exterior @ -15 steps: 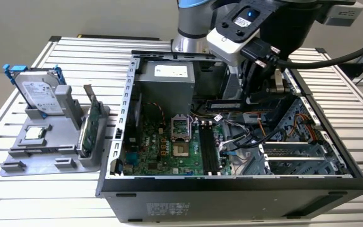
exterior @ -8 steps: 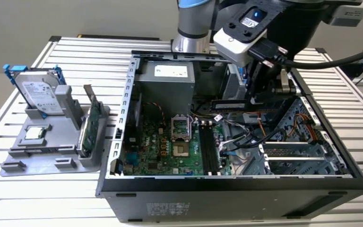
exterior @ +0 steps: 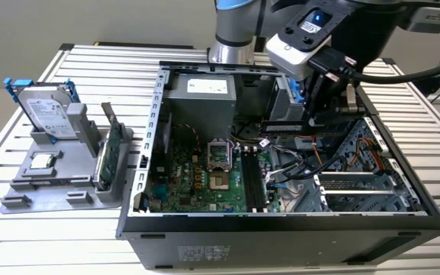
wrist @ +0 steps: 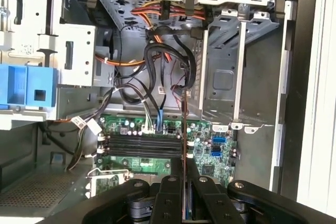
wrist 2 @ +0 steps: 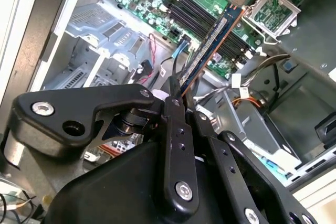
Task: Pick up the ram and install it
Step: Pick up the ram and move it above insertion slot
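1. Clamping the ram (exterior: 283, 127), the gripper (exterior: 317, 114) sits in the upper right of the exterior view, reaching down into the open computer case (exterior: 153, 143).
2. In the second wrist view the gripper (wrist 2: 185, 99) has its black fingers (wrist 2: 174, 109) drawn narrow onto the middle of the ram (wrist 2: 212, 43). The rest of the slim blue-green stick juts out past them, with its dark chips showing.
3. In the first wrist view the ram (wrist: 185, 129) appears edge-on as a thin upright line rising from between the fingers of the gripper (wrist: 184, 184).
4. The ram is held over the inside of the case, near a bundle of cables (exterior: 300, 166) and not seated in any slot.
5. The dark memory slots (exterior: 254, 183) lie on the green motherboard (exterior: 193, 183) in the lower middle of the exterior view, apart from the stick.
6. A grey power supply (exterior: 201, 100) stands at the back of the case, just toward the exterior view's left of the ram.
7. On the exterior view's left, a grey holder (exterior: 59, 192) on the slatted table (exterior: 21, 246) carries a hard drive (exterior: 48, 112) in a blue frame and an upright green expansion card (exterior: 107, 160).
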Tool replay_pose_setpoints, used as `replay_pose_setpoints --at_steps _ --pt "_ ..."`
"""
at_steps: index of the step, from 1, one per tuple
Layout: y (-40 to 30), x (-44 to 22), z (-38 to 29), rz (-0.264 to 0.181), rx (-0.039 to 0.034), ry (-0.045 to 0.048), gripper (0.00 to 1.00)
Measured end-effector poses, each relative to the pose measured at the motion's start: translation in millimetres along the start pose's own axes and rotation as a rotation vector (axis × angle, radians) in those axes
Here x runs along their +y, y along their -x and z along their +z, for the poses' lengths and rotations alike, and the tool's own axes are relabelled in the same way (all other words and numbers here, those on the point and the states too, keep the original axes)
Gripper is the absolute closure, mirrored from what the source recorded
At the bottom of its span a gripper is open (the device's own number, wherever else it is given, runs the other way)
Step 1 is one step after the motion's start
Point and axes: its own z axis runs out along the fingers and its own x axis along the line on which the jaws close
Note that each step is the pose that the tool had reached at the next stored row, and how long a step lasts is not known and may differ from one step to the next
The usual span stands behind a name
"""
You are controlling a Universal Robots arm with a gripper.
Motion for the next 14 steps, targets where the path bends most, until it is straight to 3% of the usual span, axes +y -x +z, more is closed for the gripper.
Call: replay_pose_setpoints --at_steps 14 --pt "-0.8 0.9 0.0 0.013 -0.0003 -0.0009 1.0"
